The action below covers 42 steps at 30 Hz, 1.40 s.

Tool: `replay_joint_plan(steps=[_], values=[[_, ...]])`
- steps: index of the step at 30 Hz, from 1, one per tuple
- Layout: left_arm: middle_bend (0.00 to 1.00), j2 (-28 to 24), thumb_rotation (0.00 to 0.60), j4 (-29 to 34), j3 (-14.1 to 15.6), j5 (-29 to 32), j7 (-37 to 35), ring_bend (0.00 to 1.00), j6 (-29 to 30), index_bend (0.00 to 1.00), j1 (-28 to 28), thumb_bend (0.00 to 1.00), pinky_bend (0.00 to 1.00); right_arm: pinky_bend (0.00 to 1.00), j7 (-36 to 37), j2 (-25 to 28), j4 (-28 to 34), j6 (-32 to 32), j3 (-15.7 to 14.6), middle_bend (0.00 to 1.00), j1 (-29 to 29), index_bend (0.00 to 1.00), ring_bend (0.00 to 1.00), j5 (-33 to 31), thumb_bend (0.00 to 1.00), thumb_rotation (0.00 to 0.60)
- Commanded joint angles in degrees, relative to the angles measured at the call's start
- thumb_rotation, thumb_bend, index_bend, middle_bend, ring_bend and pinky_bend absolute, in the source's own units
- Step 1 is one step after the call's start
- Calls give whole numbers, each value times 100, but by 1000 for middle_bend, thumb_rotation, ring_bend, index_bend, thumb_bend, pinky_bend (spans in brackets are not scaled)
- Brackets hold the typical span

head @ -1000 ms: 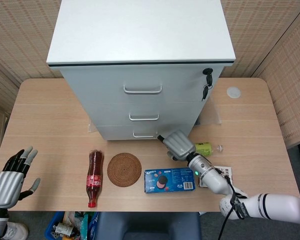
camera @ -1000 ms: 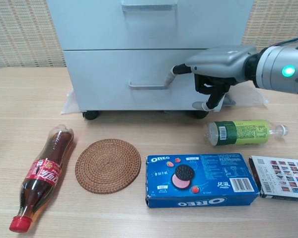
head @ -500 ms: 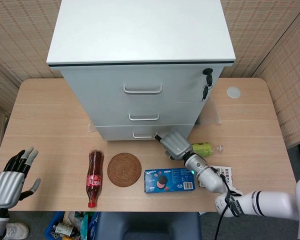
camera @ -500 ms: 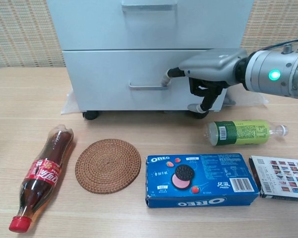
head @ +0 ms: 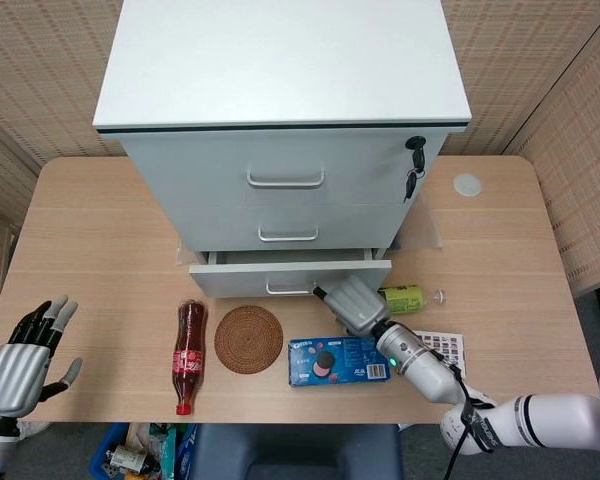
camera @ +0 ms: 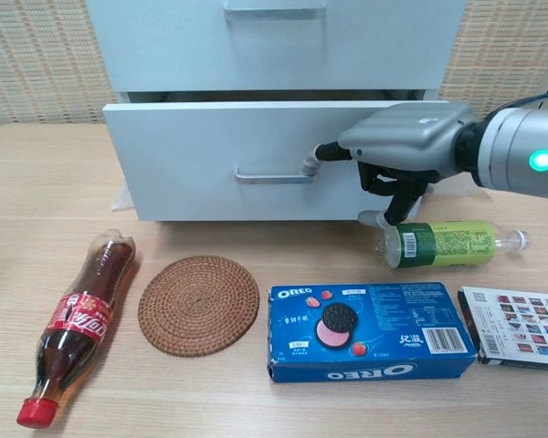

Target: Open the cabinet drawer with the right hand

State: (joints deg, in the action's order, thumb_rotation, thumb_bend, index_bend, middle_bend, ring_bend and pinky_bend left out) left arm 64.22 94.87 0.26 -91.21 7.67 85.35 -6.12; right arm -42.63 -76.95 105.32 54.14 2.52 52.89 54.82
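Note:
The white cabinet (head: 280, 100) stands at the back of the table. Its bottom drawer (head: 280, 275) (camera: 210, 155) is pulled out a little, with a dark gap showing above its front. My right hand (head: 355, 303) (camera: 406, 146) is at the right end of the drawer handle (head: 285, 291) (camera: 269, 175), one finger hooked behind it and the others curled under. The two upper drawers are closed. My left hand (head: 20, 350) hovers off the table's front left corner with its fingers spread and nothing in it.
In front of the drawer lie a cola bottle (camera: 78, 324), a woven coaster (camera: 198, 304) and an Oreo box (camera: 370, 330). A green bottle (camera: 447, 244) lies just under my right hand, a card packet (camera: 516, 339) beside it. Keys (head: 413, 165) hang from the top lock.
The bottom drawer has slid out toward me, pulled by my right hand on its handle. The hand has moved nearer with it. The left hand has stayed put.

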Motion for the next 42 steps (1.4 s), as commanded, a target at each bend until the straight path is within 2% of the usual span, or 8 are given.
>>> replay_joint_plan(steps=[1,11,30,38,42], values=[[0,-2,600,-5,-1,5,-1,25,0,19,2,339,125,826,-131,87,215,145,-143,902,-76,147,919,131,340,600],[0,28,600,-40,2,17,-18,25,-26,19,-3,339,125,826,-375,262,710,397,-486,903,-278,147,919,492,340,600],[0,15,600,-29,-3,11,-1,24,5,19,12,339,125,826,-307,709,1362,476,-995,903,-727,146,919,1531,339,600],[0,19,600,-5,4,-2,28,24,8,19,16,339,125,826,-345,855,1550,458,-1143,903,-902,147,919,1861,340,600],[0,0,600,14,-2,-3,33,25,34,19,27,339,125,826,-222,977,1654,611,-1171,903,-1047,147,919,2277,340,600]])
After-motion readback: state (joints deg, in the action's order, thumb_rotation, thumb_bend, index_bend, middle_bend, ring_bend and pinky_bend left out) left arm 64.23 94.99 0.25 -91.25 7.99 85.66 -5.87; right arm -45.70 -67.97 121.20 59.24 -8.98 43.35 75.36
